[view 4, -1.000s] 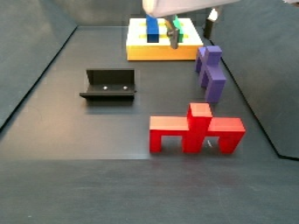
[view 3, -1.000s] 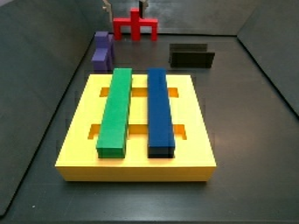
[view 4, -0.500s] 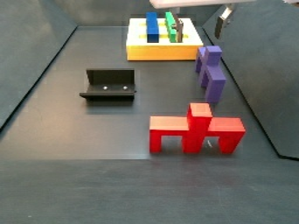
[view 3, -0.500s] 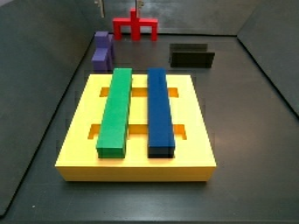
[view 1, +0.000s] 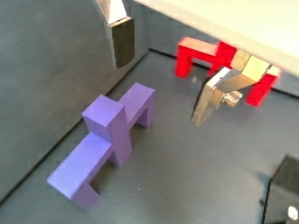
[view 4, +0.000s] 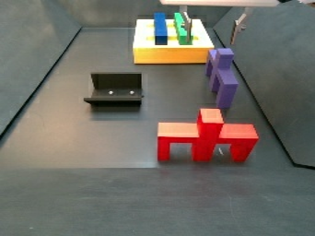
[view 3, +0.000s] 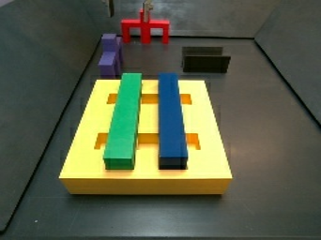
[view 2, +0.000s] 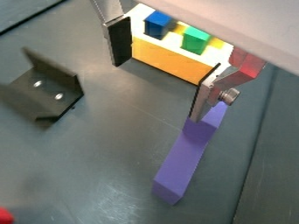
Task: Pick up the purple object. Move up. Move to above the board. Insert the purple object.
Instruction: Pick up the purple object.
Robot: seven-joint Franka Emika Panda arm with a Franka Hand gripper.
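Observation:
The purple object [view 4: 223, 74] lies on the dark floor by the wall, between the board [view 4: 171, 52] and a red piece; it also shows in a wrist view [view 1: 111, 140] and a side view [view 3: 111, 54]. My gripper [view 4: 211, 23] hangs open well above it, with nothing between the fingers [view 1: 121, 42]. In the wrist view toward the board, my gripper [view 2: 163, 70] has one finger [view 2: 211, 98] over the purple object's [view 2: 187, 157] far part. The yellow board [view 3: 88, 141] carries a green bar [view 3: 124, 117] and a blue bar [view 3: 172, 117].
A red upright piece [view 4: 205, 136] stands on the floor beyond the purple object from the board. The dark fixture [view 4: 114, 89] sits in the middle of the floor, to one side. Grey walls [view 3: 51, 56] close in the floor on each side.
In the side view my gripper has moved a little at the same height, and its fingers stand as far apart as before. The pieces on the floor have not moved.

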